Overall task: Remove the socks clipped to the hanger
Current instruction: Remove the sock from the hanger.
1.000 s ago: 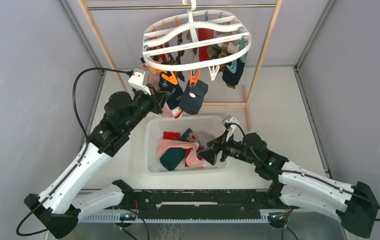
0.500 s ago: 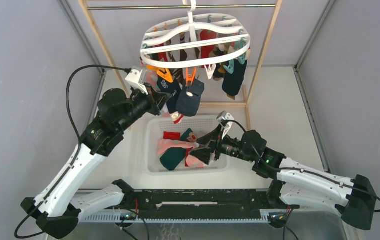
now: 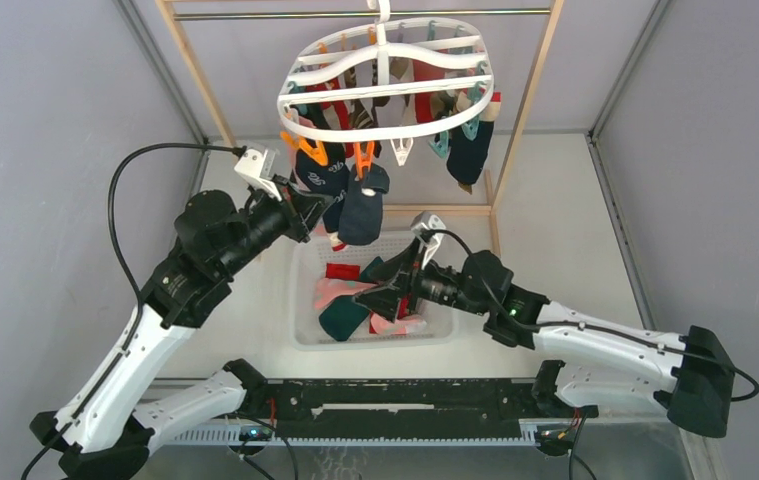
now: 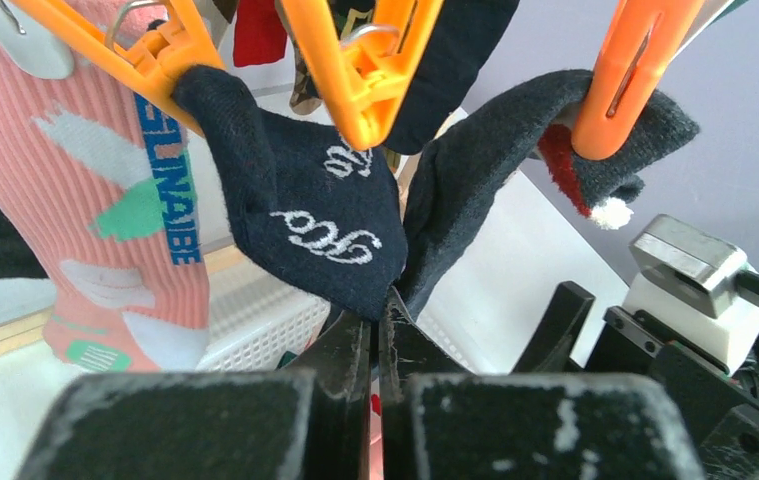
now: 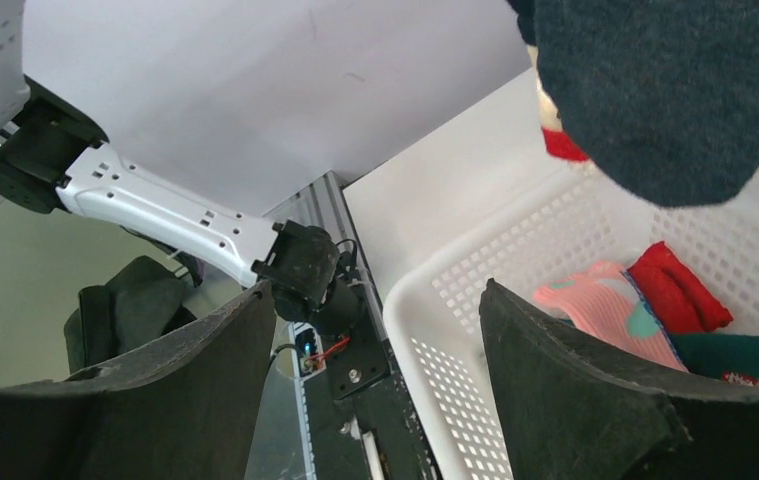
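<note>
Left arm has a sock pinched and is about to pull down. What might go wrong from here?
1. The shut left end effector pinches where the navy script sock and the dark sock beside it meet, so both may get dragged.
2. An orange clip holds the script sock's corner, and the hanger only hangs by its hook. A pull may swing it instead of releasing the sock.
3. The open right end effector sits close below, over the basket, so the arms may collide.
</note>
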Controlling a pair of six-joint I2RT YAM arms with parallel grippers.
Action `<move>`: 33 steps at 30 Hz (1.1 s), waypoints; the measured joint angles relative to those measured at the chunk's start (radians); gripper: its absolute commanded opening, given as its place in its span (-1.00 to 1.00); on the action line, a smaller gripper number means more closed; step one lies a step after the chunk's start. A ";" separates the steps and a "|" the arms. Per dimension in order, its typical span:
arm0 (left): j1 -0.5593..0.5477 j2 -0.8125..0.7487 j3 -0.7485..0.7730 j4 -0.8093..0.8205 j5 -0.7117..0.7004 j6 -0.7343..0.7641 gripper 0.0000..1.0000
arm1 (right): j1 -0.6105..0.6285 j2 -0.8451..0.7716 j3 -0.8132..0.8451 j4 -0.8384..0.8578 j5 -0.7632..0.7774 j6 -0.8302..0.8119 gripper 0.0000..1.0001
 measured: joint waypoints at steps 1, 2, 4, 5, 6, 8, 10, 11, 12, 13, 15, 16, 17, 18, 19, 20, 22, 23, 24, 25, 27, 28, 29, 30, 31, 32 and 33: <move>-0.002 -0.003 0.000 -0.003 0.000 0.000 -1.00 | 0.002 0.023 0.013 0.008 0.004 0.000 0.63; -0.003 -0.005 0.000 -0.005 0.000 -0.001 -0.99 | 0.003 0.042 0.026 0.012 0.006 0.000 0.63; -0.006 -0.009 0.000 -0.013 -0.002 -0.002 -1.00 | 0.006 0.080 0.050 0.019 0.008 0.000 0.62; -0.007 -0.011 0.000 -0.018 -0.003 -0.002 -0.99 | 0.008 0.100 0.064 0.024 0.007 0.000 0.62; -0.007 -0.012 0.000 -0.022 -0.003 -0.002 -1.00 | 0.010 0.116 0.078 0.026 0.005 0.000 0.62; -0.008 -0.015 0.000 -0.028 -0.004 -0.002 -0.99 | 0.017 0.144 0.112 0.031 -0.003 -0.001 0.62; -0.009 -0.018 -0.001 -0.034 -0.005 -0.002 -1.00 | 0.026 0.171 0.151 0.045 -0.012 -0.002 0.62; -0.010 -0.020 -0.001 -0.038 -0.006 -0.002 -1.00 | 0.030 0.182 0.167 0.051 -0.015 -0.003 0.63; -0.010 -0.021 -0.001 -0.042 -0.006 -0.002 -1.00 | 0.035 0.195 0.185 0.058 -0.018 -0.005 0.63; -0.010 -0.023 -0.001 -0.045 -0.007 -0.002 -1.00 | 0.040 0.212 0.206 0.068 -0.020 -0.008 0.63; -0.010 -0.026 -0.001 -0.050 -0.007 -0.002 -1.00 | 0.045 0.238 0.232 0.077 -0.022 -0.013 0.64; -0.010 -0.028 -0.002 -0.051 -0.007 -0.002 -1.00 | 0.046 0.254 0.246 0.078 -0.021 -0.018 0.65; -0.010 -0.030 -0.002 -0.053 -0.007 -0.002 -1.00 | 0.047 0.272 0.262 0.079 -0.018 -0.022 0.66; -0.010 -0.032 -0.002 -0.056 -0.007 -0.002 -0.99 | 0.047 0.287 0.275 0.078 -0.016 -0.027 0.68; -0.011 -0.034 -0.002 -0.061 -0.007 -0.002 -1.00 | 0.047 0.301 0.286 0.076 -0.010 -0.033 0.68; -0.011 -0.036 -0.002 -0.064 -0.007 -0.002 -0.99 | 0.048 0.316 0.299 0.072 0.002 -0.041 0.69; -0.011 -0.041 -0.002 -0.072 -0.008 -0.002 -1.00 | 0.048 0.335 0.315 0.060 0.022 -0.054 0.70; -0.011 -0.044 -0.002 -0.074 -0.010 -0.002 -0.99 | 0.048 0.340 0.321 0.048 0.038 -0.063 0.71; -0.012 -0.047 -0.002 -0.076 -0.011 -0.002 -0.99 | 0.048 0.344 0.326 0.042 0.052 -0.071 0.71; -0.012 -0.050 -0.002 -0.078 -0.012 -0.002 -1.00 | 0.046 0.346 0.327 0.039 0.062 -0.076 0.71; -0.012 -0.056 -0.002 -0.082 -0.013 -0.002 -1.00 | 0.036 0.346 0.328 0.026 0.079 -0.086 0.72; -0.012 -0.058 -0.002 -0.084 -0.014 -0.002 -0.99 | 0.029 0.346 0.328 0.017 0.090 -0.089 0.73; -0.012 -0.061 -0.002 -0.087 -0.014 -0.002 -0.99 | 0.022 0.346 0.328 0.007 0.098 -0.091 0.74; -0.012 -0.062 -0.002 -0.087 -0.014 -0.002 -1.00 | 0.015 0.346 0.328 -0.002 0.105 -0.092 0.75; -0.012 -0.063 -0.002 -0.088 -0.014 -0.002 -0.99 | 0.007 0.346 0.328 -0.010 0.111 -0.095 0.77; -0.012 -0.063 -0.002 -0.089 -0.014 -0.002 -1.00 | -0.003 0.346 0.328 -0.018 0.118 -0.097 0.79; -0.012 -0.064 -0.002 -0.089 -0.014 -0.002 -1.00 | -0.011 0.346 0.328 -0.022 0.122 -0.098 0.81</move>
